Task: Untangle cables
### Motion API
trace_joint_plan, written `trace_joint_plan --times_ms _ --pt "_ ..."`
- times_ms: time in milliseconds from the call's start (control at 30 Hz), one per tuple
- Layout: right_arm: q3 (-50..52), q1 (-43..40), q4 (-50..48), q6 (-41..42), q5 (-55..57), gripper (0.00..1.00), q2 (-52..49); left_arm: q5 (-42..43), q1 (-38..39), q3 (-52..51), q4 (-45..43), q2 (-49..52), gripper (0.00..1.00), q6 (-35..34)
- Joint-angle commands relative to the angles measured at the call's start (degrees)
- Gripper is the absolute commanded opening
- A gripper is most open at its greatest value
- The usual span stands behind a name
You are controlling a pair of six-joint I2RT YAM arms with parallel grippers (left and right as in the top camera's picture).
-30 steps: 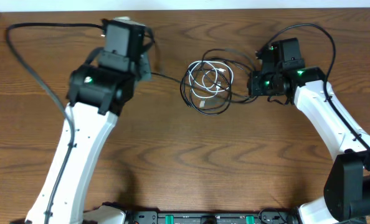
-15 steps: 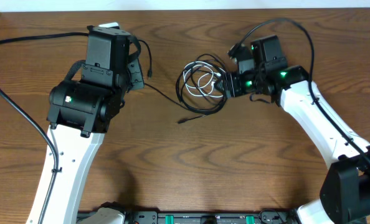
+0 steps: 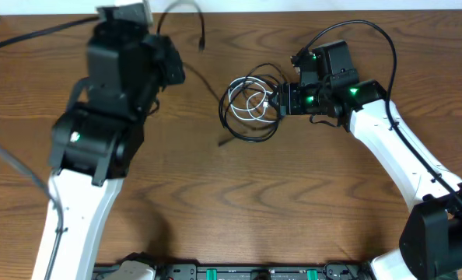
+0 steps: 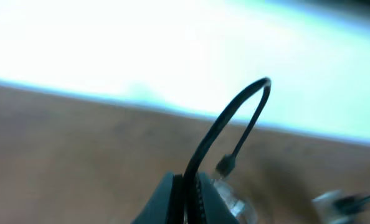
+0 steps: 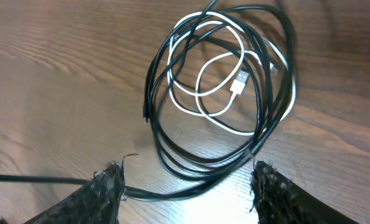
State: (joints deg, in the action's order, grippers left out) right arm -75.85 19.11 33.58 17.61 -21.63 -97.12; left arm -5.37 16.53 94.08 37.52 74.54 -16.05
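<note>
Between my right fingers (image 5: 110,186), spread wide and low over the surface (image 5: 48,74), just ahead: cable coil (image 5: 200,168), still tangled. Black loops (image 5: 151,81) ring the white cable (image 5: 203,112), with its USB plug (image 5: 240,84) inside the ring. One black strand passes right by a fingertip; can't tell if it touches. Left fingers (image 4: 186,196) are pressed together on a black cable (image 4: 235,112), held above the surface. It arches over, small plug (image 4: 224,165) dangling beside the tips. Surface is brown wood grain, with a blurred pale wall (image 4: 172,50) past the far edge.

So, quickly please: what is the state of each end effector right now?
Left end effector: closed on a black cable.
Right end effector: open, holding nothing, at the edge of the cable tangle.
</note>
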Motion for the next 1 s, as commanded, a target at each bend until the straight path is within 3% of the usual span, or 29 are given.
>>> trace_joint_plan --times_ms 0,400,700,967 --pt "-0.9 0.5 -0.3 -3.4 -0.9 0.64 -0.3 6.3 -0.2 3.3 -6.1 -5.1 0.07 0.8" --pt "-0.9 0.5 -5.6 -4.4 -4.4 0.66 -0.3 8.8 -0.2 3.3 -20.1 -10.6 0.07 -1.2" --pt "-0.9 0.5 -6.4 -4.8 -3.3 0.67 -0.3 8.8 -0.2 3.3 -20.2 -10.5 0.07 -2.3" --pt "-0.7 0.5 -4.0 1.9 7.3 0.64 -0.8 8.8 -0.2 3.3 -18.2 -10.5 0.07 -2.2"
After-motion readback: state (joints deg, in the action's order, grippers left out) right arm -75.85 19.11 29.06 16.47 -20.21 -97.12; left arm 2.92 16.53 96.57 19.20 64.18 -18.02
